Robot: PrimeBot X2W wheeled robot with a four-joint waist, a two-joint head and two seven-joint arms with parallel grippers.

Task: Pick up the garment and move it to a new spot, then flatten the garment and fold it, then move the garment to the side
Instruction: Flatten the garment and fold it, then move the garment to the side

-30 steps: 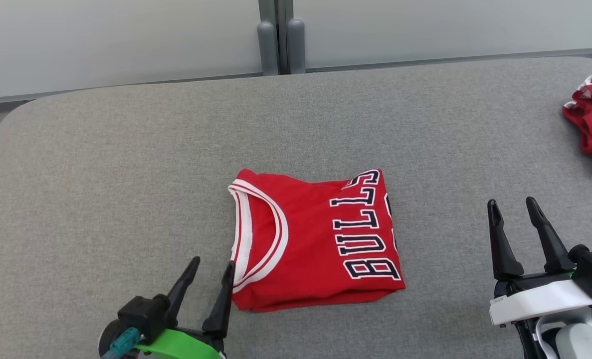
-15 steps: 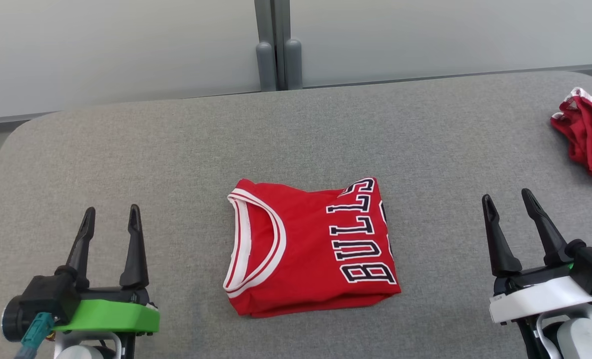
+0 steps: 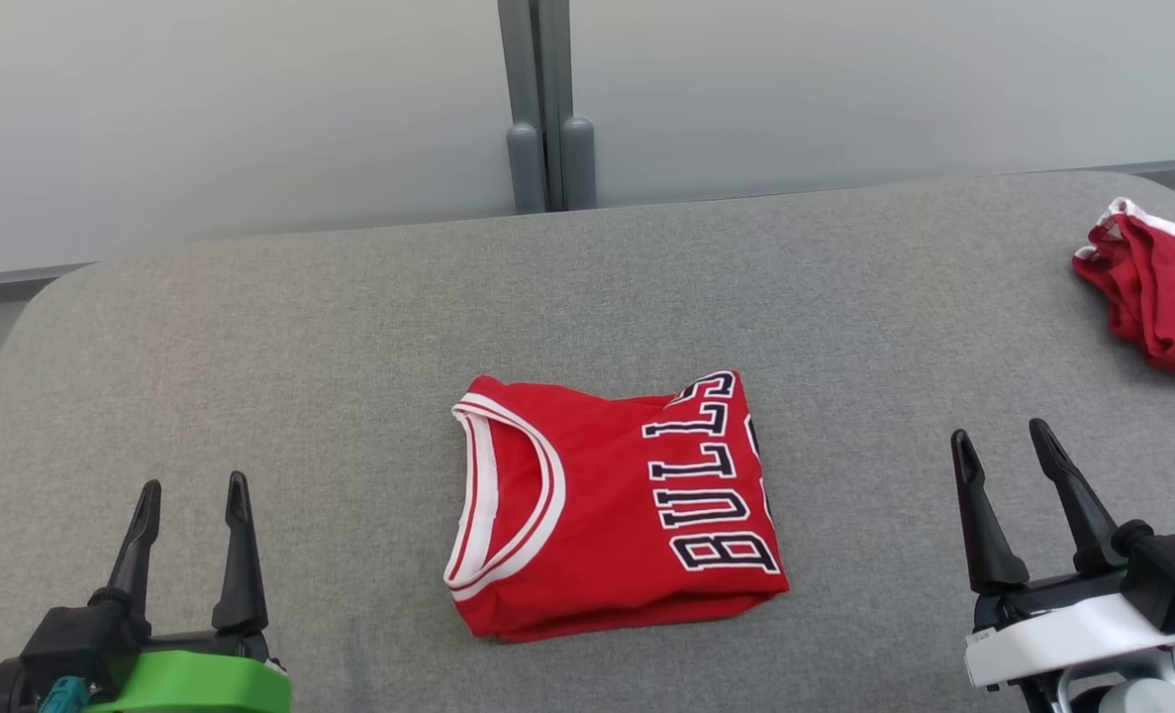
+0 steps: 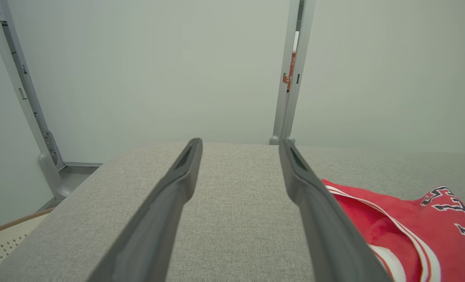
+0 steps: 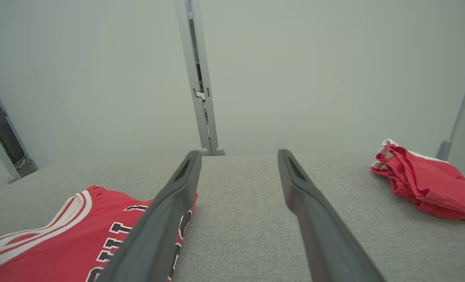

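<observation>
We list one garment, folded, at the middle of the tabletop; moving it aside seems all that remains. Our left gripper and right gripper: spread wide, empty.

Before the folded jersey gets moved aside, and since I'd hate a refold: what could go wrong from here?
1. The left hand and right hand are open and clear of the folded jersey; pinching only its top layer would likely open the fold.
2. Dragging it over the grey fabric surface may bunch it.
3. Sent right, it could land on the crumpled red garment.
</observation>
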